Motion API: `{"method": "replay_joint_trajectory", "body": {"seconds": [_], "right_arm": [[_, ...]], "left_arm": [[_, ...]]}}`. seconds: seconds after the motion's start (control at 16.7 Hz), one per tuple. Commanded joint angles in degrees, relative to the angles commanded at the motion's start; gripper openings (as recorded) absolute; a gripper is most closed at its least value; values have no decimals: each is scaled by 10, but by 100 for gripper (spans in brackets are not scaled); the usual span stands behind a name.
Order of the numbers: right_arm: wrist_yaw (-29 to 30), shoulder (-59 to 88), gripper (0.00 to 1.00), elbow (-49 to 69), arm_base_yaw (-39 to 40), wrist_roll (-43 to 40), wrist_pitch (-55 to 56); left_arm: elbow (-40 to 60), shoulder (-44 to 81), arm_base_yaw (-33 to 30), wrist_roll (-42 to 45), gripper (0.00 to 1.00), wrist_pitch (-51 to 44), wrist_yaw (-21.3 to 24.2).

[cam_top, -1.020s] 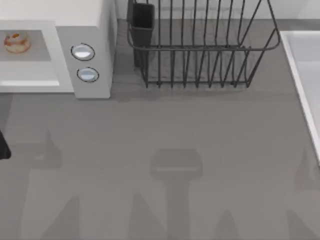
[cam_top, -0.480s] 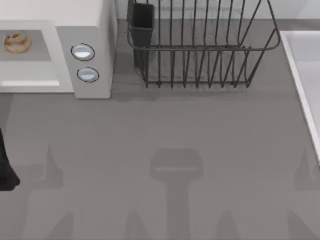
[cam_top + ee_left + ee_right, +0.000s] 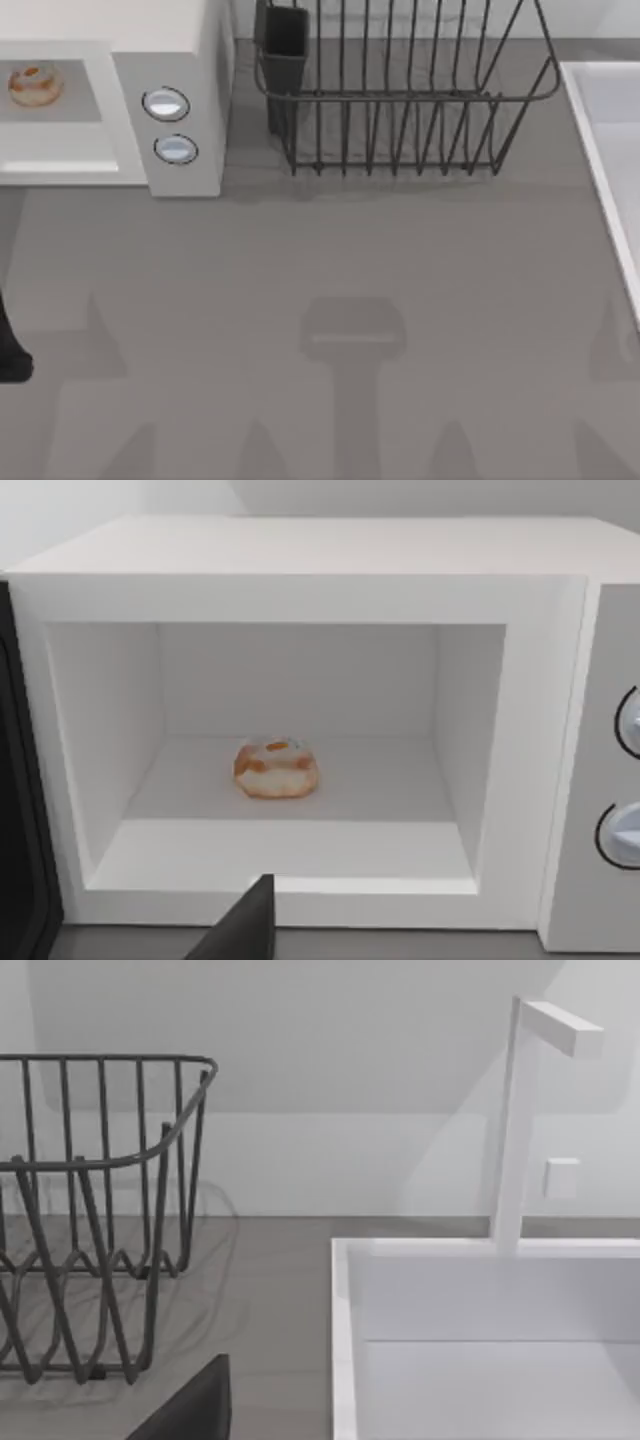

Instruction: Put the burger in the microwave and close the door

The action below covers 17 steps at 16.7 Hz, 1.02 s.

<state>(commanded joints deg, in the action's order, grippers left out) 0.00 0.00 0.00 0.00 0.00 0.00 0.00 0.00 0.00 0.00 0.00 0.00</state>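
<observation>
Left gripper (image 3: 12, 355) has edged up; fingers unclear; burger (image 3: 276, 769) inside microwave (image 3: 560, 680).

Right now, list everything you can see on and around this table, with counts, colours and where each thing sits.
microwave: one, white, far left of the table, cavity open.
knobs: two, silver-blue, on the microwave's front panel, one above the other in the left wrist view.
burger: one, pale cream with orange patches, on the floor of the microwave cavity.
door: one, dark inner face seen, swung open beside the cavity.
dish rack: one, black wire, far middle of the table.
cup: one, dark, at the rack's left end.
sink: one, white, right side of the table.
faucet: one, white, behind the sink.
table: one, grey.
left arm: one, black, at the top view's left edge.
</observation>
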Motion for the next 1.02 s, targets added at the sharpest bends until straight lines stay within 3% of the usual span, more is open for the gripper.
{"method": "replay_joint_trajectory", "body": {"seconds": [0.54,1.02], "right_arm": [[0,0,100,0,0,0,0],[0,0,100,0,0,0,0]], "left_arm": [[0,0,0,0,2,0,0],[0,0,0,0,0,0,0]]}}
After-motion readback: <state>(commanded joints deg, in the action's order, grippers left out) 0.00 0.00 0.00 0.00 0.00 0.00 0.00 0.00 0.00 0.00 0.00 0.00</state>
